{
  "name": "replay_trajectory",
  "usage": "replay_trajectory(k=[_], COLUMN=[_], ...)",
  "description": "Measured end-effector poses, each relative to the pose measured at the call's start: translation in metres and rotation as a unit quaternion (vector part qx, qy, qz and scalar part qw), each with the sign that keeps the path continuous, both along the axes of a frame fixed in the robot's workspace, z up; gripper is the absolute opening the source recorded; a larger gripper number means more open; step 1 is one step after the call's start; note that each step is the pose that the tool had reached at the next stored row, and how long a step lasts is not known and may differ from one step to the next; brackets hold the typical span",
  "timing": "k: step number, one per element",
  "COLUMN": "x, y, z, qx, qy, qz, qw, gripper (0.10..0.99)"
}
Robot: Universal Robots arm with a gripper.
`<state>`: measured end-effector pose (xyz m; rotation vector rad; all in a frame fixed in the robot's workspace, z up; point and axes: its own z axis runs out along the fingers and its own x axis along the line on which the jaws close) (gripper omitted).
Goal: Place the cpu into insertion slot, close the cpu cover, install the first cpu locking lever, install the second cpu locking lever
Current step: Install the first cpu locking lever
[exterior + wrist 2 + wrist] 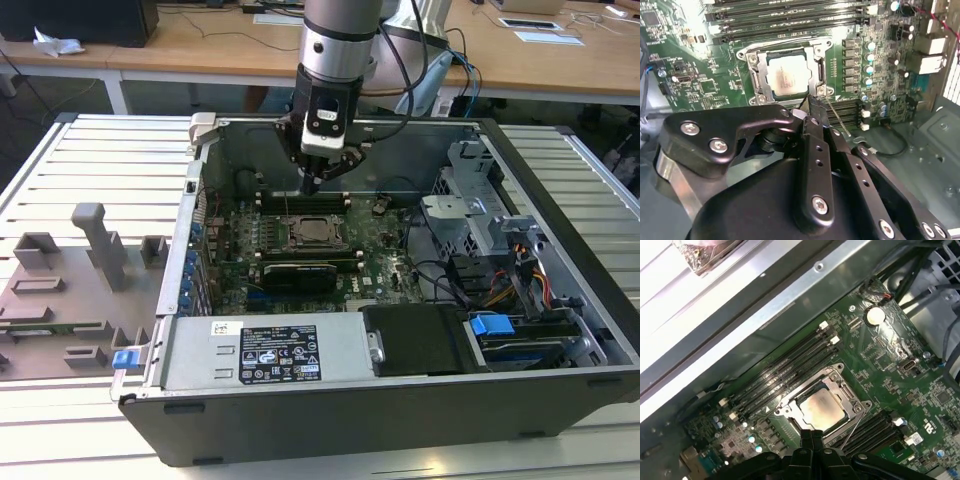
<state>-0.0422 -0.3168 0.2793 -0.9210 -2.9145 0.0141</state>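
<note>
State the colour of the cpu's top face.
The cpu is pale silver-beige, clearest in the second wrist view.

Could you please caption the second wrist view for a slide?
Gripper at a corner of the insertion slot, cpu seated beneath the closed cpu cover.

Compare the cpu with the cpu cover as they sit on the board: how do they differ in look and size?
The cpu is a solid, pale silver-beige plate; the cpu cover is an open silver frame with a square window. The cpu cover is the larger of the two and rims the cpu, which shows through that window. Both are square, metallic and lie flat.
</note>
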Motion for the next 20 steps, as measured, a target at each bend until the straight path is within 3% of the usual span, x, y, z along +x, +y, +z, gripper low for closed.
replay_trajectory(k=[6, 8, 17, 20], x=[0.0000, 0.0000, 0.0000, 0.0000], y=[0.0000, 0.0000, 0.0000, 0.0000], z=[0.0000, 0.0000, 0.0000, 0.0000], qx=[0.0000, 0.0000, 0.0000, 0.0000], qy=[0.0000, 0.0000, 0.0000, 0.0000], qz=[0.051, 0.078, 0.138, 0.162], qw=[0.9987, 0.9970, 0.9904, 0.9867], gripper=[0.106, 0.106, 0.106, 0.106])
